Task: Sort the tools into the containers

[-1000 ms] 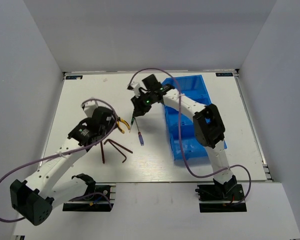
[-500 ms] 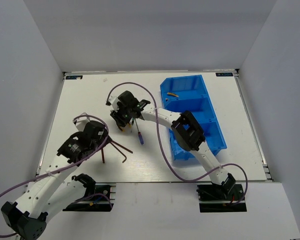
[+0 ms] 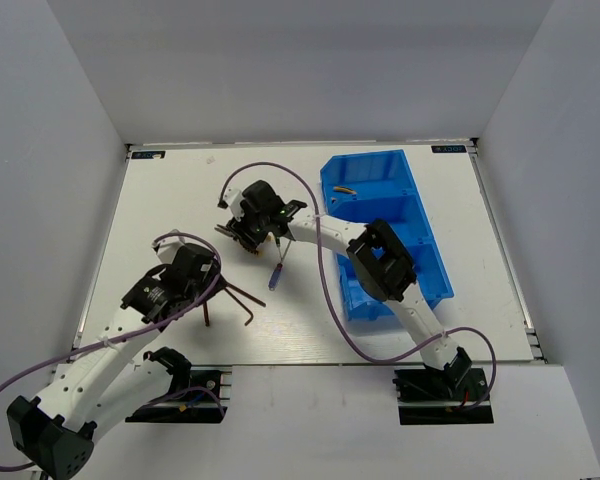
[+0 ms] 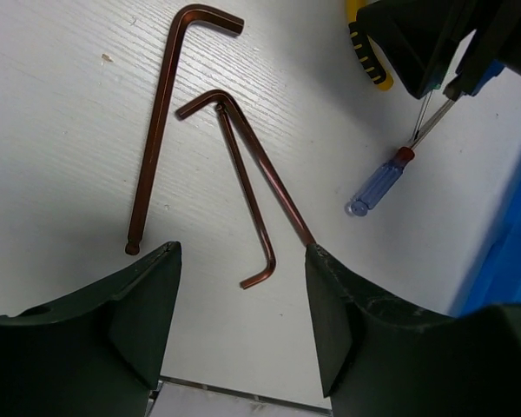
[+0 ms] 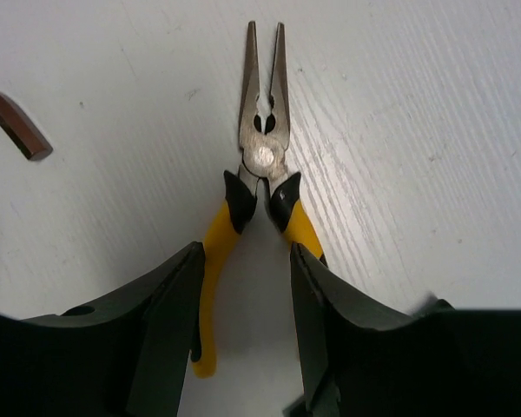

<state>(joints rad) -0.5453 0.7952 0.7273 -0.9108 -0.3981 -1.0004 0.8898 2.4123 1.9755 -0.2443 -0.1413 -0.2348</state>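
My right gripper (image 3: 248, 232) is open, low over yellow-handled pliers (image 5: 262, 156) on the table. In the right wrist view its fingers (image 5: 169, 304) straddle the two handles, gripper (image 5: 247, 295). My left gripper (image 3: 205, 283) is open and empty (image 4: 243, 330), over the far ends of three dark brown hex keys (image 4: 161, 130) (image 3: 235, 295). A blue-handled screwdriver (image 3: 275, 276) (image 4: 378, 187) lies right of them. The blue bin (image 3: 420, 215) stands right; its far compartment holds an orange-yellow tool (image 3: 345, 188). The green-handled screwdriver is partly hidden.
White walls close in the table at the left, back and right. The right arm's purple cable (image 3: 320, 270) loops over the table beside the bin. A hex key end (image 5: 13, 126) shows left of the pliers in the right wrist view.
My right gripper has swung left from beside the bin to over the pliers. My left gripper has drawn back from the pliers to over the far ends of the hex keys. The blue screwdriver shifted slightly.
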